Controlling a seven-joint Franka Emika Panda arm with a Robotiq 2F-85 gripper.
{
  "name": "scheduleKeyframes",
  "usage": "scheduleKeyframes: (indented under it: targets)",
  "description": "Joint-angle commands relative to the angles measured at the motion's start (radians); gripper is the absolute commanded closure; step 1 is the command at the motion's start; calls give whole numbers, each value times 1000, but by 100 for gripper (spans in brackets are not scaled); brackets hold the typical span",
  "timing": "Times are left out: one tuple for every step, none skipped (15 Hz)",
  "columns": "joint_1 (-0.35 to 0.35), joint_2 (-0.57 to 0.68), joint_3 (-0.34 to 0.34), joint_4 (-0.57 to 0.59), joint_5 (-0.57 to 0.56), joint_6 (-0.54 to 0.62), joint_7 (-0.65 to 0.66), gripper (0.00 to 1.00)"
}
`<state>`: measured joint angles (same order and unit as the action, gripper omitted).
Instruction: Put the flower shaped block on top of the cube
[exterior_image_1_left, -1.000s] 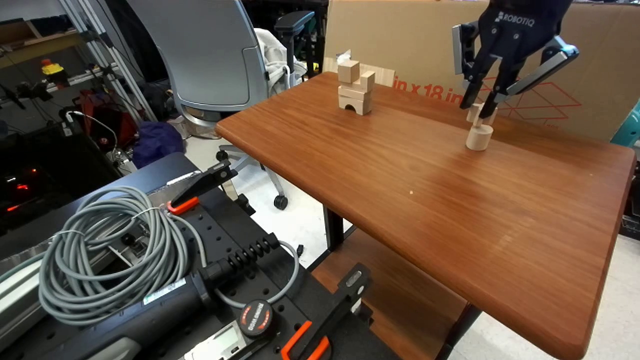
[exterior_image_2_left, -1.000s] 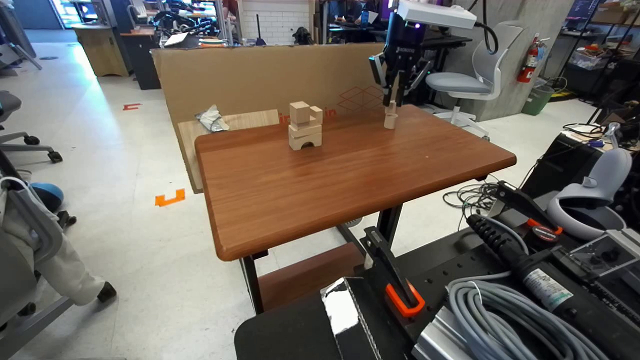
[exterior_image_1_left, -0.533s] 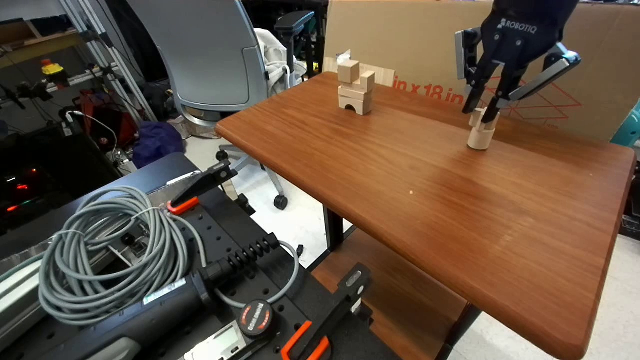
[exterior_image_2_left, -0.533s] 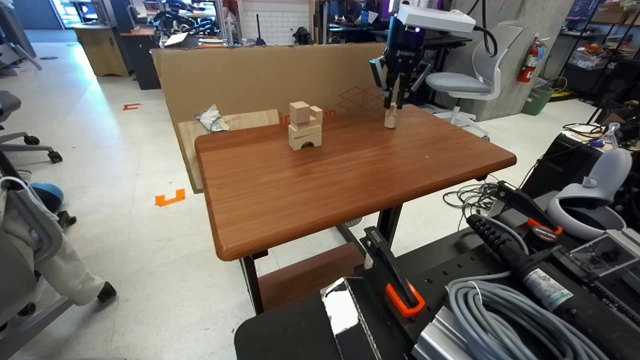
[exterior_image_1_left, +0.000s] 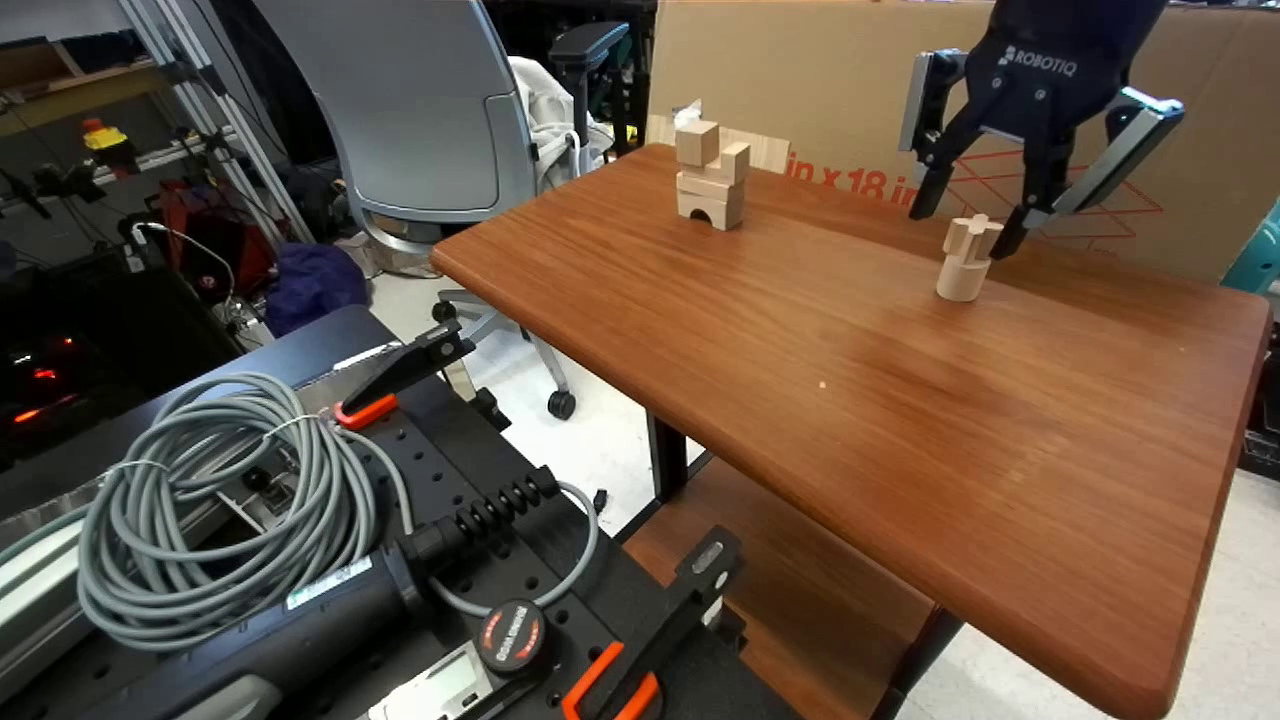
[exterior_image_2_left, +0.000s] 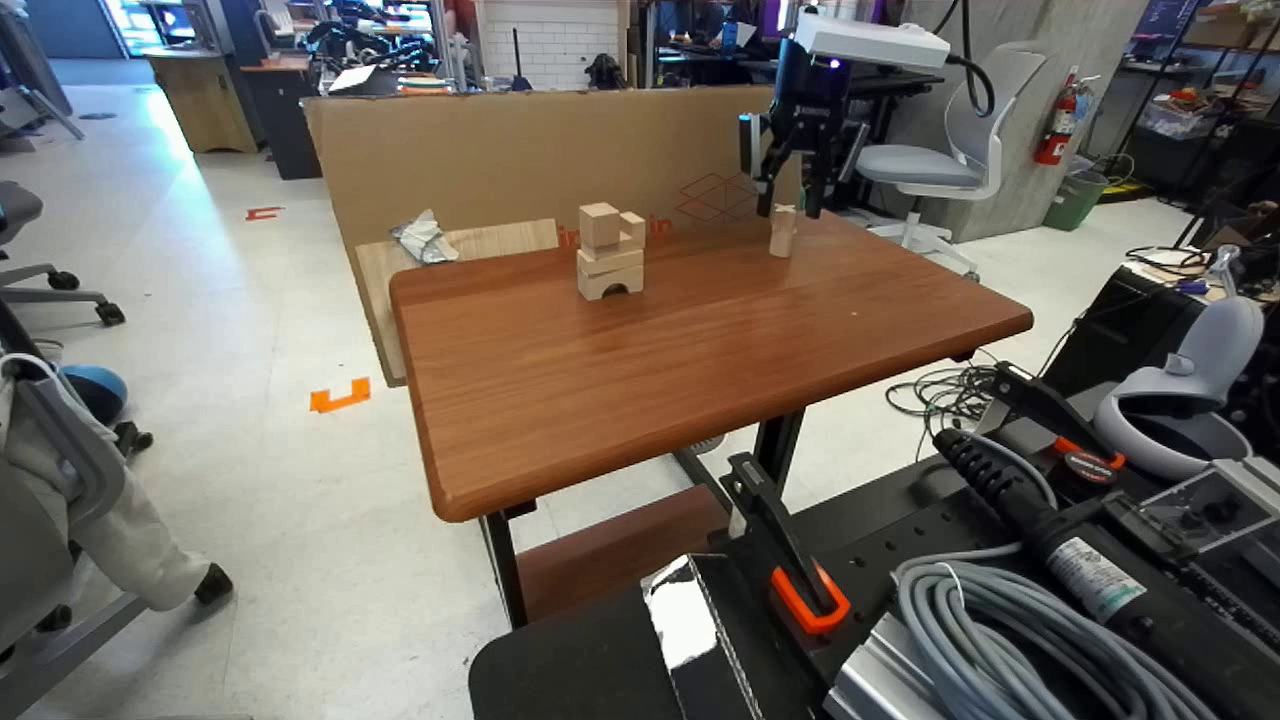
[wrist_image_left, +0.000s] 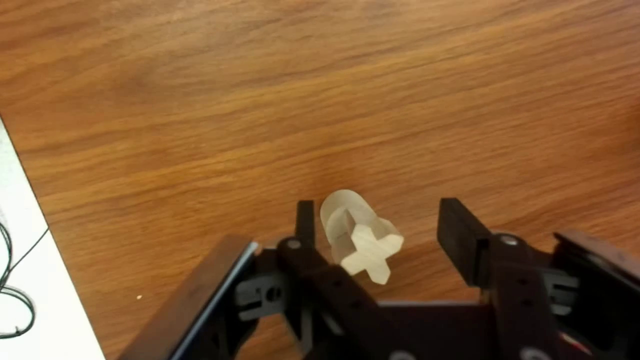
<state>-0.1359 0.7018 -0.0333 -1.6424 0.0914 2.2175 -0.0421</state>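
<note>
brown wood-grain table (exterior_image_1_left: 900, 420), round pale block (exterior_image_1_left: 960, 281) upright on it, arched block (exterior_image_1_left: 719, 211) well apart, pale speck (exterior_image_1_left: 822, 385)

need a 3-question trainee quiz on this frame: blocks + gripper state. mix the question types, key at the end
1. Short answer: what shape is the block that the flower-shaped block stands on?

2. Multiple choice: how is the gripper now?
A. Shut on the flower-shaped block
B. Open, jaws apart on either side of the flower-shaped block
C. Open, directly over the arch block

3. True or false: the arch block stands directly on the wooden table.

Key
1. A cylinder.
2. B
3. True
</note>
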Motion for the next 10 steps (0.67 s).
scheduleKeyframes:
  targets:
    - [1,-37,3,-16,3,-20,-7,4]
    - [12,-73,-2,-51,-6,-2,3,0]
    - [18,-113,-1,-87,-8,17,4,0]
    - [25,-156,-1,-122,-13,27,1,0]
    - [33,-199,1,-151,-18,31,-1,0]
    - [45,-240,1,-176,-22,35,9,0]
    - [54,-271,3,-186,-27,27,6,0]
    - [64,-292,0,-182,-32,-8,21,0]
    - [46,-206,3,-110,-9,0,2,0]
    - [55,-240,4,-128,-10,-5,6,0]
